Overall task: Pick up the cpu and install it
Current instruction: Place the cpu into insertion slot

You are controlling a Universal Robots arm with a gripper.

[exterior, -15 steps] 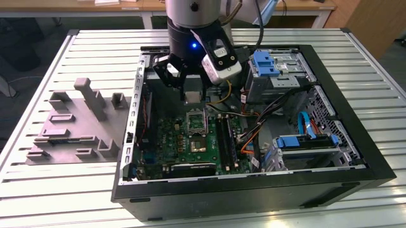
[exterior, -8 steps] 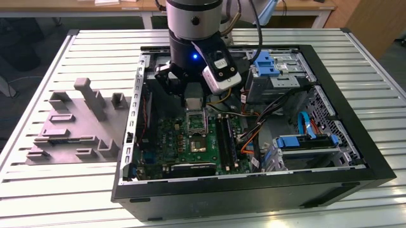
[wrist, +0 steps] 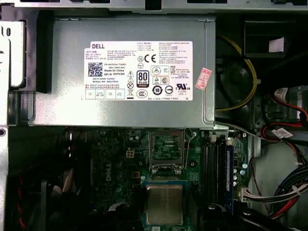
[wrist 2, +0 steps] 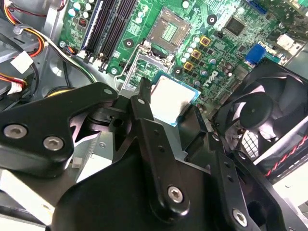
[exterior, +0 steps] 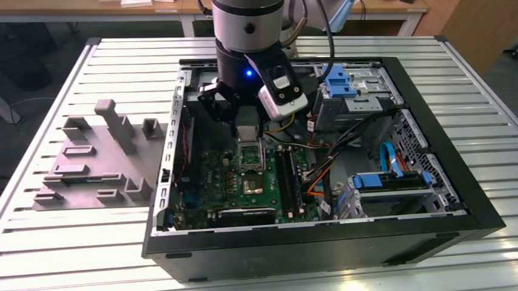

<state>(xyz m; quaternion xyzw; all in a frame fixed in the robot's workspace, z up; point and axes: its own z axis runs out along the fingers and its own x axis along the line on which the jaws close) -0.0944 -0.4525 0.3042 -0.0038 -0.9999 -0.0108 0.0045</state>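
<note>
The cpu (wrist 2: pixel 171 98) sits clamped in the gripper (wrist 2: pixel 169 109), held above the board and just short of the open socket.

Around it, from the biggest down:

- **Table and case:** A slatted metal table (exterior: pixel 48 242) carries a black computer case (exterior: pixel 324 248) lying on its side with the panel off.
- **Arm:** In the exterior view the arm (exterior: pixel 247 30) comes into the case from twelve o'clock.
- **Tray:** A grey moulded tray (exterior: pixel 89 163) with upright posts lies on the table at nine o'clock from the case, just beside its wall.
- **Power supply and board:** In the first wrist view the grey power supply (wrist: pixel 72 72) shows next to the green motherboard (exterior: pixel 242 179).
- **Fan:** In the second wrist view a black fan (wrist 2: pixel 260 110) stands near the board's edge.
- **Socket:** The socket (exterior: pixel 249 156) lies bare, its silver frame (wrist 2: pixel 139 67) hinged open.

The gripper's jaws are part open. Its black fingers (wrist 2: pixel 144 96) press on two opposite edges of the cpu. In the exterior view the cpu hangs at twelve o'clock from the socket. Its pale metal top faces both wrist cameras.
</note>
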